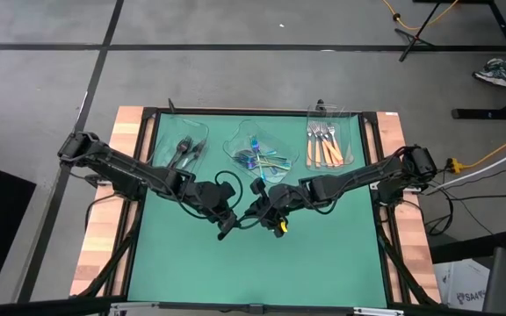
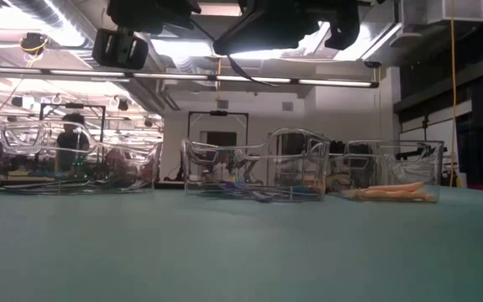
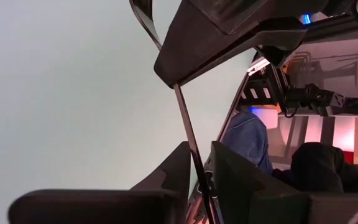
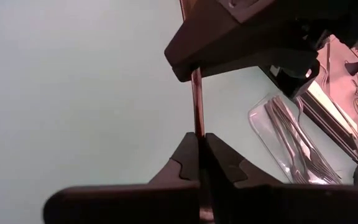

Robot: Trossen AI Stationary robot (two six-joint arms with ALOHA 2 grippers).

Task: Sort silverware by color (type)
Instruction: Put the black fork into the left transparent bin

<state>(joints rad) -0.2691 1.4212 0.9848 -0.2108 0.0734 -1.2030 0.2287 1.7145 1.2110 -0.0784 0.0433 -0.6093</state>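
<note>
Both arms meet over the middle of the green tabletop (image 1: 253, 272), raised clear of it, with one thin dark utensil (image 4: 197, 99) spanning the small gap between them. The right gripper (image 4: 201, 146) has its fingers pressed together on one end of that utensil. The left gripper (image 3: 199, 163) has its fingers close about the same slim shaft at the other end, though I cannot tell whether they are actually pinching it or only standing beside it.

Along the far edge of the tabletop stand three clear trays. The left tray (image 1: 167, 140) holds dark forks (image 1: 185, 153), the middle tray (image 1: 234, 146) holds iridescent blue-purple pieces (image 1: 260, 160), and the right tray (image 1: 355, 133) holds orange-handled forks (image 1: 323, 145) lying side by side.

The near half of the green mat is bare, well apart from the trays. Wooden strips (image 1: 104, 219) run down both sides of the tabletop. Beyond is grey floor (image 1: 235, 22) with cables, and across the room a person (image 2: 72, 138) shows through the left tray.
</note>
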